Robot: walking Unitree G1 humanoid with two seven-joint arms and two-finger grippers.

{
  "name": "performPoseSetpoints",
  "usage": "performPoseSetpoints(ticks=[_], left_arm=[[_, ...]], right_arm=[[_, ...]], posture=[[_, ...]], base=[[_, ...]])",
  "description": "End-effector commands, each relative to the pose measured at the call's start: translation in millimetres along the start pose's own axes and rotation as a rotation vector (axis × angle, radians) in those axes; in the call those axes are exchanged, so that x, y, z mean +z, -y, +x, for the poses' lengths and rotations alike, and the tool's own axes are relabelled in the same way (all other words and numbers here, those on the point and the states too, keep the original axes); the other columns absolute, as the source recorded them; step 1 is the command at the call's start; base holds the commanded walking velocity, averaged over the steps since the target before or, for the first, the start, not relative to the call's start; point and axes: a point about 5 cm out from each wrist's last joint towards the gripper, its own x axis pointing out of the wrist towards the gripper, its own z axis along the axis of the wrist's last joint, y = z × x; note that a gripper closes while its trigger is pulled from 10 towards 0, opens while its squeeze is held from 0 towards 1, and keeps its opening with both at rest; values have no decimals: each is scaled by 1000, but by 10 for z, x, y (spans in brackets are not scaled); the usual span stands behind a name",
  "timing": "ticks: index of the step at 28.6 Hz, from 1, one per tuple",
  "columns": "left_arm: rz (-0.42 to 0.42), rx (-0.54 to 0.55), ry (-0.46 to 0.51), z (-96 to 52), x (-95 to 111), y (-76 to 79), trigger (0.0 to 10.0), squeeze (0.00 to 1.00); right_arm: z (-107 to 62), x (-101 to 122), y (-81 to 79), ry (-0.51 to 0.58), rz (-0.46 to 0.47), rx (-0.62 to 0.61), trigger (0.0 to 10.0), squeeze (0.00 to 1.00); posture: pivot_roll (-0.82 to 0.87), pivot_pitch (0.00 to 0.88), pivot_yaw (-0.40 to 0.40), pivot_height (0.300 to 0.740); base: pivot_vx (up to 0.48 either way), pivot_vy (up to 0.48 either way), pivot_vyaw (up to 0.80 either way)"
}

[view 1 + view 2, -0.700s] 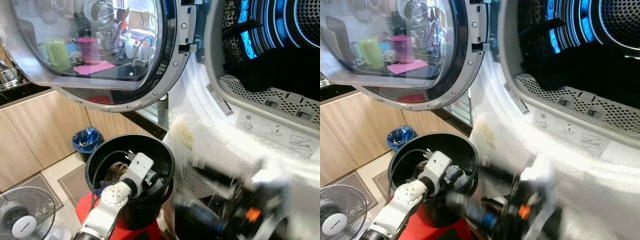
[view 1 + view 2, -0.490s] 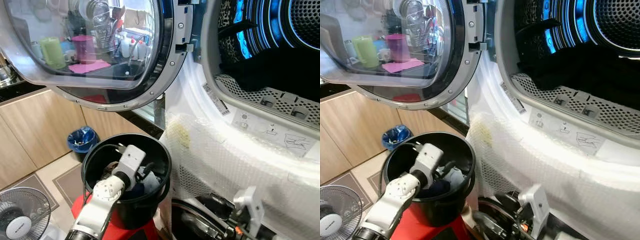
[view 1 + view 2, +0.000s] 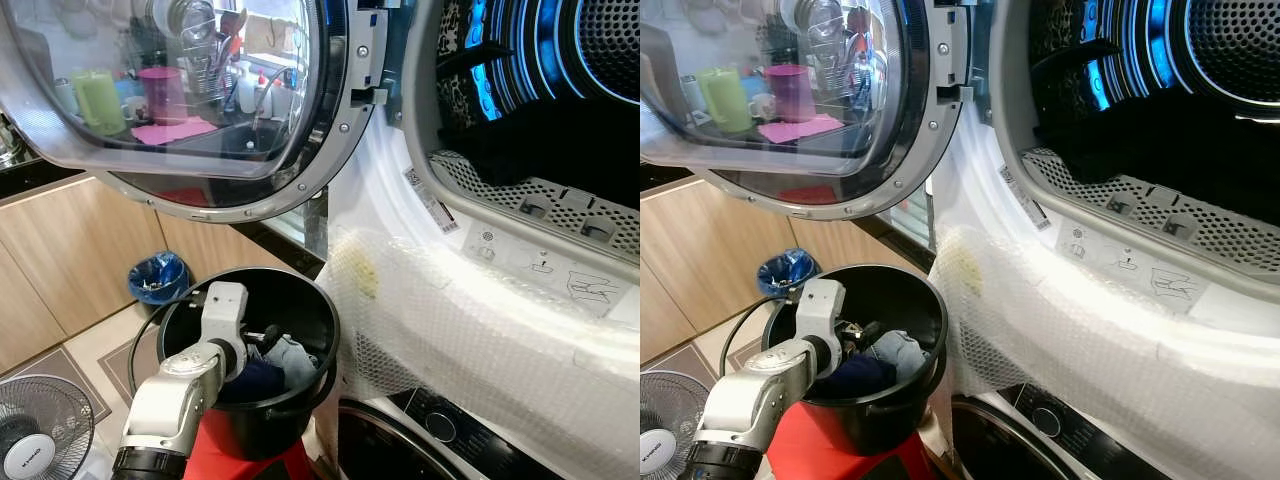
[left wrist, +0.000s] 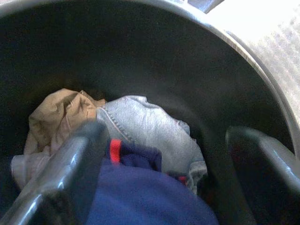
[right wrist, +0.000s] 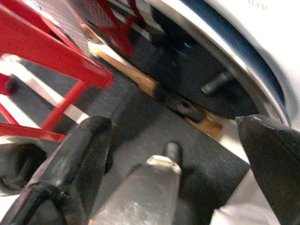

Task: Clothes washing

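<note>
Three garments (image 4: 140, 126) in one black bucket (image 3: 300, 300)

Black bucket on a red stand, floor crowded around it

The black bucket (image 3: 300, 385) sits on the red stand (image 3: 225, 462), and inside it, right under the spread fingers of the left gripper (image 4: 164, 183), lies a dark blue garment (image 4: 140, 197) with a grey one (image 4: 150, 124) just beyond and a tan one (image 4: 61, 117) off to the side; down on the floor (image 3: 70, 365), a fan (image 3: 40, 440) stands near the arm, a blue-lined bin (image 3: 155, 280) sits beyond the bucket by the cabinets, and below the right gripper (image 5: 173, 154) red stand legs (image 5: 51, 61) rest on dark matting (image 5: 154, 126)
</note>
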Motion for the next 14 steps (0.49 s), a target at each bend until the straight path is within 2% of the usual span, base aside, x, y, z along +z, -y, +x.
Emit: performPoseSetpoints(ticks=[1, 3, 4, 5, 11, 14], left_arm=[[-51, -12, -46, -19, 36, 2, 10000, 1000], [-41, -25, -66, -31, 38, -2, 10000, 1000], [48, -43, -96, -74, 54, -31, 10000, 1000], [83, -50, -105, -89, 54, -42, 10000, 1000], [130, -32, -197, -119, -58, -113, 10000, 1000], [209, -29, -223, -160, -61, -148, 10000, 1000]], right_arm=[[32, -66, 4, 4, 28, -49, 10000, 0], [44, -104, 0, -7, 40, -66, 10000, 0], [67, -190, -39, -34, 59, -73, 10000, 0], [72, -217, -63, -41, 65, -63, 10000, 0], [87, -264, -108, -50, 62, -52, 10000, 0], [93, -253, -83, -46, 96, -63, 10000, 0]], posture=[[139, 17, 14, 740], [146, 18, 18, 740], [154, 16, 26, 740], [154, 16, 26, 740], [153, 6, 29, 740], [159, 3, 33, 740]], base=[[0, 0, 0], [0, 0, 0], [0, 0, 0], [0, 0, 0], [0, 0, 0], [0, 0, 0]])
